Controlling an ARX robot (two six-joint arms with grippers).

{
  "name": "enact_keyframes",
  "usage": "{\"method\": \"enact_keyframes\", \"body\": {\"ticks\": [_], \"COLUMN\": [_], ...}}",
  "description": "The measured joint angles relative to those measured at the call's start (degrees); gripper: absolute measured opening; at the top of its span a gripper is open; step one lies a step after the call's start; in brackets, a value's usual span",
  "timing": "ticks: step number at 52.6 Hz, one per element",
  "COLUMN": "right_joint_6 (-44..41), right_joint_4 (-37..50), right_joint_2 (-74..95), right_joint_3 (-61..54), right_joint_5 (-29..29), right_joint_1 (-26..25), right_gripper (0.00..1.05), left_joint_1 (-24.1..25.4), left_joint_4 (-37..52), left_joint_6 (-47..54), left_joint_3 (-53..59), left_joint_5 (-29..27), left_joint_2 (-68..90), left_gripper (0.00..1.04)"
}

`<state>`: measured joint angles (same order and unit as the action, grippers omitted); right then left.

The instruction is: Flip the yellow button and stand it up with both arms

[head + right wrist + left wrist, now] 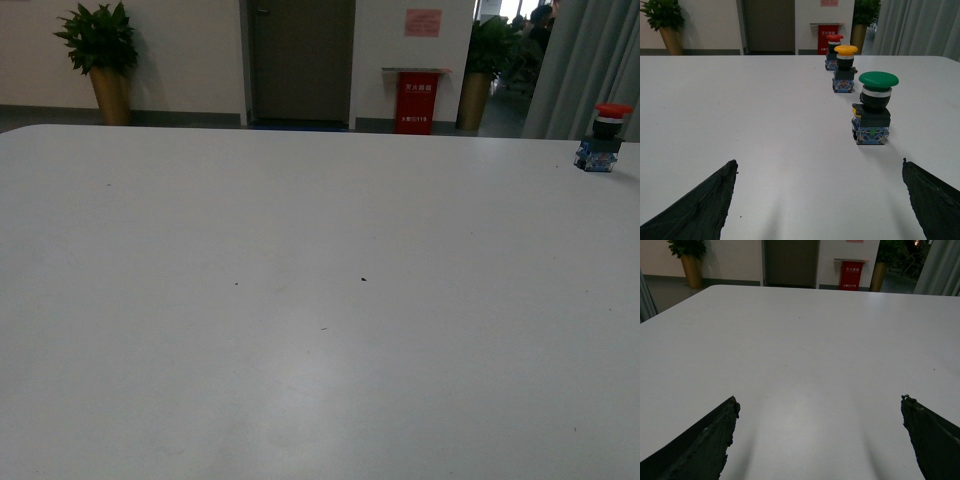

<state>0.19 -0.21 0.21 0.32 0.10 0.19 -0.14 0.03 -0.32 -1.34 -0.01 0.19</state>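
Right wrist view: white table (pixel 740 110), three switches in row. Yellow button (pixel 845 69) stands upright, cap up, middle, between green button (pixel 875 107) and red button (pixel 833 50), ahead of right gripper (pixel 819 200); right arm nearer. Both grippers spread, empty; left gripper (pixel 820 440) over bare table.

The yellow button (pixel 845 69) stands upright, cap up, apparently between red-capped and green-capped switches on the white table.

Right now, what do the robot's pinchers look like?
Only fingertips show. The left gripper has two black, wedge-shaped fingers with rough, crumbly-looking edges. The right gripper has matching black pointed fingers. No cables, markings or arm parts are visible.
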Motion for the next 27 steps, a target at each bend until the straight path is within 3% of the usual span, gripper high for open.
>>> {"method": "enact_keyframes", "body": {"ticks": [27], "right_joint_6": [0.0], "right_joint_4": [0.0], "right_joint_2": [0.0], "right_joint_3": [0.0], "right_joint_5": [0.0], "right_joint_1": [0.0], "right_gripper": [0.97], "left_joint_1": [0.0], "left_joint_4": [0.0], "left_joint_6": [0.0], "left_joint_3": [0.0], "left_joint_5": [0.0], "left_joint_2": [0.0], "left_gripper": [0.98]}}
